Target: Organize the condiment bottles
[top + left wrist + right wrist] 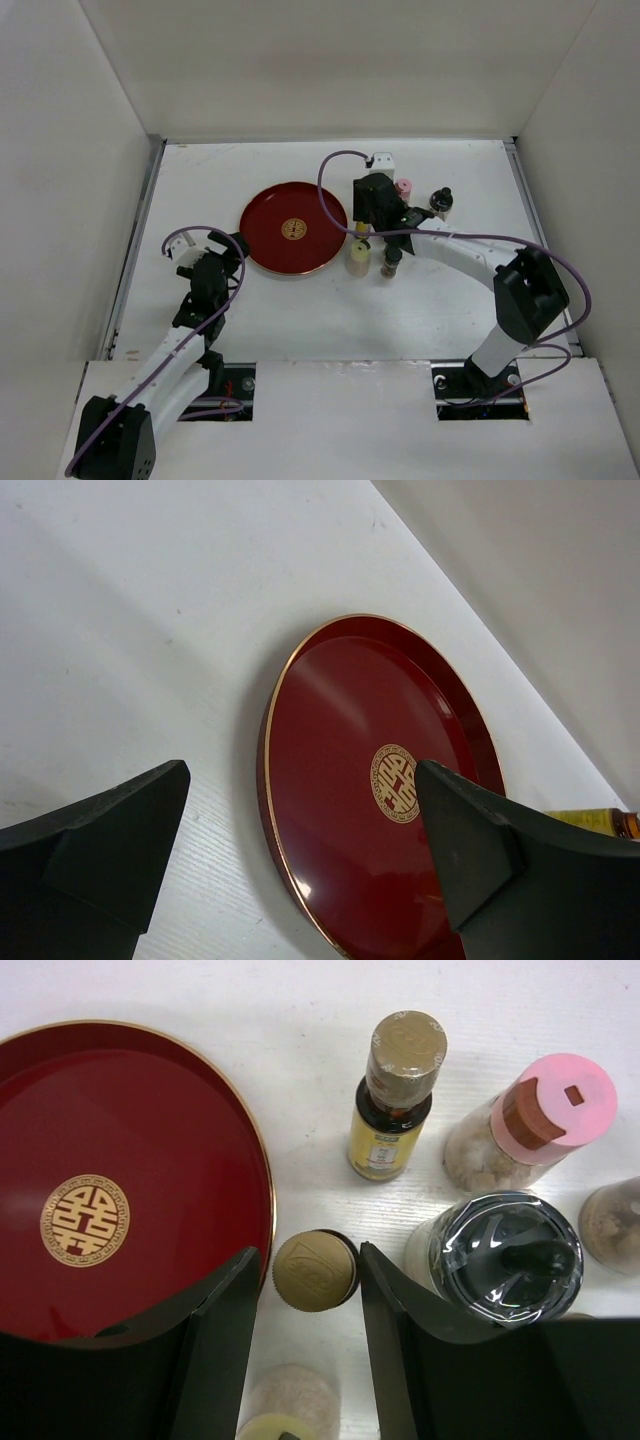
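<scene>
On a white worktop [300,330] walled on three sides, a round red tray [265,222] with a gold emblem lies near the centre. The left tool [300,780], spread wide and holding nothing, hangs off the tray's 9 o'clock side. From above, the right arm covers much of the condiment bottles [358,258], which stand clustered on the worktop off the tray's 3 o'clock rim. Only the right wrist camera shows the right tool [307,1253] spread to either side of a gold-capped slim yellow bottle [315,1270]; a sliver of white shows between the cap and one finger, so contact cannot be confirmed. At 3 o'clock from that bottle stands a dark-capped jar [510,1255] under clear wrap. At 2 o'clock is a pink-capped shaker [545,1120] of pale powder, and at 12 o'clock a second slim yellow bottle [392,1110]. A pale-filled shaker [612,1222] is cut off at the right edge, and a blurred cream-topped bottle [290,1410] at the bottom.
</scene>
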Controlling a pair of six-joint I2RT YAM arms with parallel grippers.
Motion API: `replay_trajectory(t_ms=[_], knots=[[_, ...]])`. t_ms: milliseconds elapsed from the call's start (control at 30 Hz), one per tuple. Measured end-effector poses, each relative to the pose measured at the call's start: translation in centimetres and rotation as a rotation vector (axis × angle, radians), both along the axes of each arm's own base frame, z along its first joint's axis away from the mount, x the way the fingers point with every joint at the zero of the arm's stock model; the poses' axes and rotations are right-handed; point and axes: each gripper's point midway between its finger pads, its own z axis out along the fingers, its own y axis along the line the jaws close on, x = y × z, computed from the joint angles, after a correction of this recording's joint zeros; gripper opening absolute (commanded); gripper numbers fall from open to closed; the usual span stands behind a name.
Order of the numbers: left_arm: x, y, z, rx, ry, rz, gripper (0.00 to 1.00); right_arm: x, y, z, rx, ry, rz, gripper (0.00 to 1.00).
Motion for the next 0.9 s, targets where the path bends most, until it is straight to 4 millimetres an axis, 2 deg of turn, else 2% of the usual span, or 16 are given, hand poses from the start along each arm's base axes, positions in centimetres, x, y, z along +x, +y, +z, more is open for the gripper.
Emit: replay_trajectory(t_ms=[167,300,433,600,633,767,900], knots=[[0.07,-0.37,-0.17,-0.005,0.002,-0.019,1.0,0.32,-0.43,-0.17,-0.018,0.001,-0.017,0.46],[0.18,-0.68,-0.17,-0.011,0.0,-0.035,1.0,0.41,-0.51,-0.22,-0.025,0.002,-0.022,0.39],[0.25,-0.88,-0.02,-0.019,-0.006,-0.045,1.0,0.41,-0.6,-0.21,-0.033,0.01,-0.023,0.43],[0.3,-0.83,0.01,-0.027,-0.008,-0.046,1.0,0.48,-0.54,-0.49,-0.038,0.019,-0.024,0.43],[0.32,-0.73,0.03,-0.028,-0.009,-0.043,1.0,0.45,-0.56,-0.5,-0.039,0.021,-0.024,0.42],[0.36,-0.88,0.1,-0.037,-0.011,-0.052,1.0,0.41,-0.61,-0.48,-0.043,0.024,-0.025,0.28],[0.45,-0.95,0.13,-0.04,-0.014,-0.055,1.0,0.38,-0.62,-0.4,-0.044,0.026,-0.024,0.24]])
